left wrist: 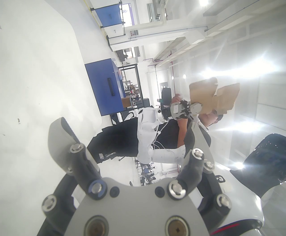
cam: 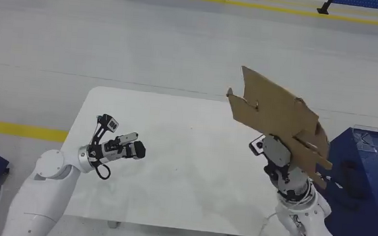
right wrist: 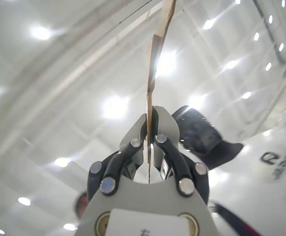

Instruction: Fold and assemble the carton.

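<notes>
The carton (cam: 277, 112) is a flat, unfolded sheet of brown corrugated cardboard with cut flaps and notches along its edges. It is held up in the air over the right edge of the white bench (cam: 174, 130), tilted and touching nothing but the right hand. The right hand (cam: 288, 148) is clenched on the lower part of the sheet. In the right wrist view the carton (right wrist: 152, 67) appears edge-on, pinched between the two fingers of the hand (right wrist: 149, 116), and its upper part bends slightly to one side.

The left hand (cam: 136, 147) hovers high above the bench's left side, well apart from the carton, and points across towards the right arm. Its fingers are spread wide and grasp nothing (left wrist: 126, 129). Beyond them the left wrist view shows the bench top (left wrist: 33, 67), the right hand (left wrist: 196, 109) and the raised carton (left wrist: 212, 98).

A blue cabinet (cam: 371, 201) stands on the floor just beside the bench's right end.
</notes>
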`<state>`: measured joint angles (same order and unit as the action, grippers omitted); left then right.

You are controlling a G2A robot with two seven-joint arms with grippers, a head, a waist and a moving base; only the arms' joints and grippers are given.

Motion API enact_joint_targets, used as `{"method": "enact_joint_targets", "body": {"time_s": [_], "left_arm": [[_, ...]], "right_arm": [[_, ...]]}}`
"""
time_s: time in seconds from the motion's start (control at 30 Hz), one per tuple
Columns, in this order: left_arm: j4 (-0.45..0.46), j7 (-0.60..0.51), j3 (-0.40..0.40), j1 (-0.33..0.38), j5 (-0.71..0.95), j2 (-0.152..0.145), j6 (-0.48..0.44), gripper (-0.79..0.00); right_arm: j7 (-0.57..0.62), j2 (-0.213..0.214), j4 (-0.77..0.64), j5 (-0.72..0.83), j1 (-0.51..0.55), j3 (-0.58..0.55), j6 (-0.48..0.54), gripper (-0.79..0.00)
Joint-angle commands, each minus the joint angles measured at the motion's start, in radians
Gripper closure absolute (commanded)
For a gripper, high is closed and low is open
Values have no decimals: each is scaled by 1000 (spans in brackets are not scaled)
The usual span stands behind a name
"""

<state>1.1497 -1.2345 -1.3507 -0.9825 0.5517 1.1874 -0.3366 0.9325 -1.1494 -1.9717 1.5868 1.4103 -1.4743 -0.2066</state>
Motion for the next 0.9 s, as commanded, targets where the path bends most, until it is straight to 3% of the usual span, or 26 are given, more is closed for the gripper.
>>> {"method": "enact_joint_targets", "body": {"time_s": [0.0,0.23,0.37,0.47,0.6,0.87], "left_arm": [[0,0,0,0,0,0,0,-785],[0,0,0,0,0,0,0,-785],[0,0,0,0,0,0,0,-785],[0,0,0,0,0,0,0,-785],[0,0,0,0,0,0,0,-785],[0,0,0,0,0,0,0,-785]], "right_arm": [[32,-4,-15,-193,18,-29,259,0],[-38,-17,-105,-754,76,-100,812,0],[-108,-25,-135,-1083,96,-96,951,0],[-226,-37,-140,-1377,94,-123,1066,0],[-395,-58,-145,-1644,102,-114,1124,0],[-395,-58,-145,-1644,102,-114,1124,0]]}}
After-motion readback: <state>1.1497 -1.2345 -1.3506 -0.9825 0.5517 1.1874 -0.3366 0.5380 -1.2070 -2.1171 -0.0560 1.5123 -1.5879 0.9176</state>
